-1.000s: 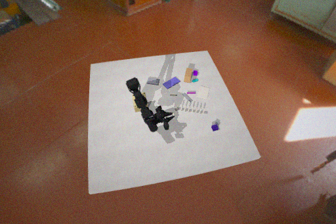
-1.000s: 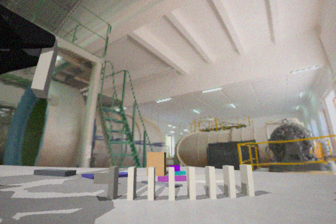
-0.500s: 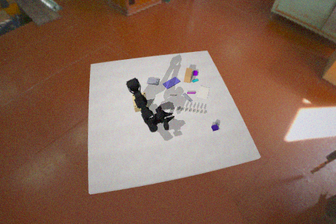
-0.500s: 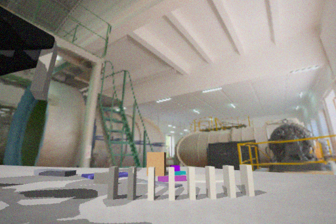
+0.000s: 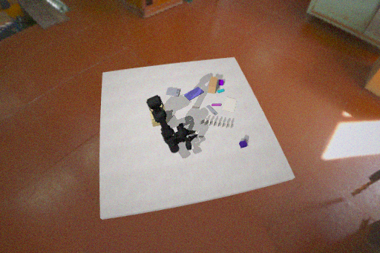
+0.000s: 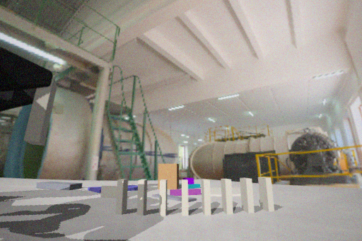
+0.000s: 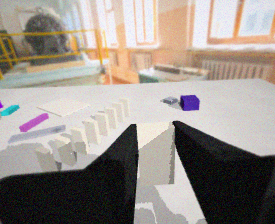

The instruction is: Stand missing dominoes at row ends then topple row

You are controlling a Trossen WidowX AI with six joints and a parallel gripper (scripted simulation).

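Note:
Several off-white dominoes [image 5: 225, 120] [image 6: 184, 197] [image 7: 90, 131] stand upright in an evenly spaced row. My gripper [image 5: 196, 134] [image 7: 154, 128] is shut on an off-white domino [image 6: 39, 121] [image 7: 155, 155], partly in shadow. It holds the domino raised above the table, left of the row in the exterior view; the row is ahead and to the left in the wrist view. Another domino-like grey block [image 5: 196, 107] [image 6: 109, 191] lies flat behind the row's left end in the exterior view. The held domino's lower end is hard to make out in the wrist view.
A dark purple cube [image 5: 243, 144] [image 7: 190, 102] sits off the row's far end. Behind the row are a grey bar [image 5: 211, 110], a magenta bar [image 5: 217, 104], a white square [image 5: 229, 104], a blue block [image 5: 194, 93] and an orange block [image 5: 213, 84].

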